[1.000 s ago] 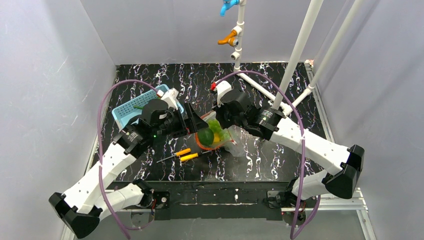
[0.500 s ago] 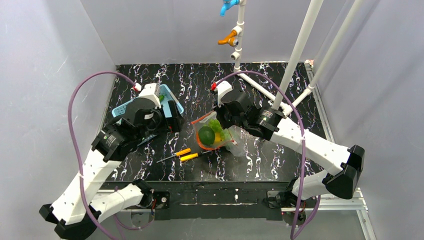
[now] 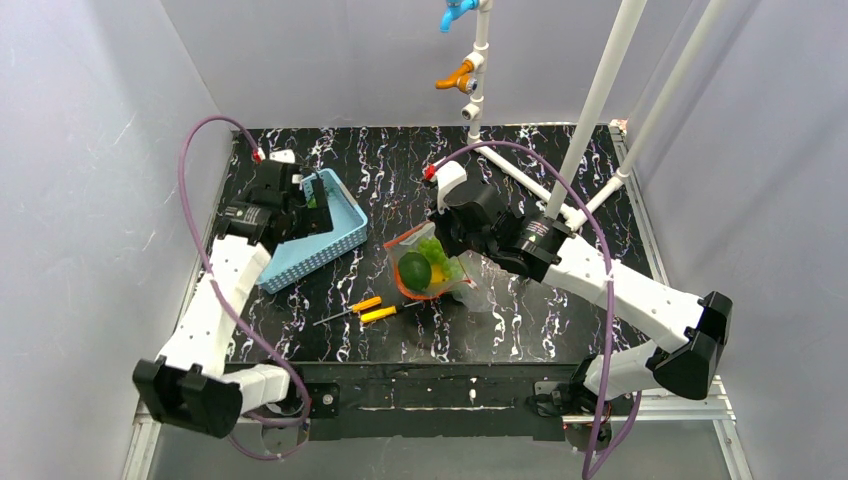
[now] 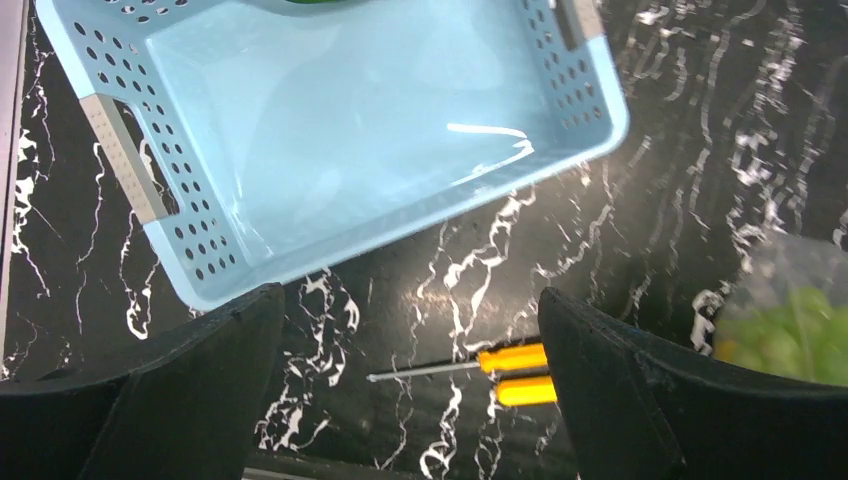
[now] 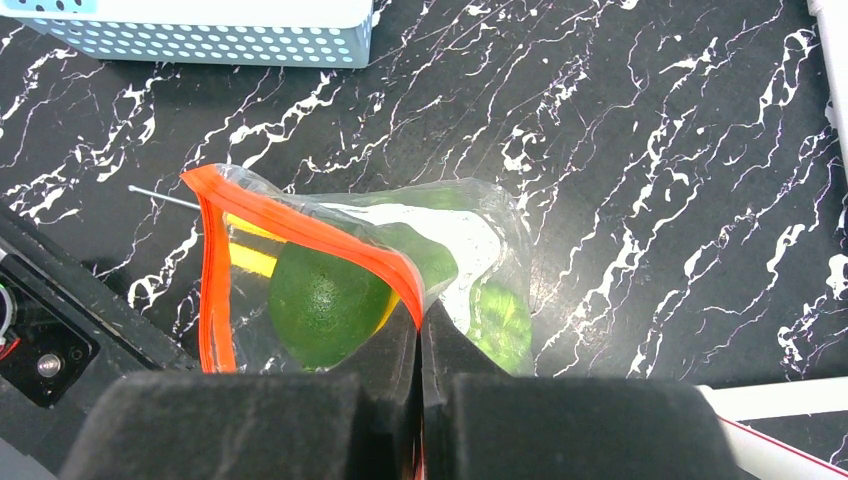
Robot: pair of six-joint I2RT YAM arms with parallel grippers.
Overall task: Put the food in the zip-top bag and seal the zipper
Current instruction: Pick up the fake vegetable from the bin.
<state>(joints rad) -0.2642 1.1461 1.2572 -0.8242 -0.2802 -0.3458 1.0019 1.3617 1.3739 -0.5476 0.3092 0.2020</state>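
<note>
A second ago my left hand was at the mouth of the zip-top bag. Since then that arm has swung away to the left, and the hand now hangs over the light blue basket with its fingers spread wide and nothing between them. At the top edge of the left wrist view, a green piece shows inside the basket.

My right hand has not shifted. Its fingers are still pressed together on the bag's edge, pinching the red-orange zipper, and the mouth gapes open toward the left. The bag has stayed near the middle of the black marbled worktop.

Inside the bag, the dark green oval sits nearest the mouth. A yellow piece is tucked behind it, and the light green pieces lie deeper in.

The two orange-handled screwdrivers lie side by side on the worktop just in front of the bag, where they were before.
</note>
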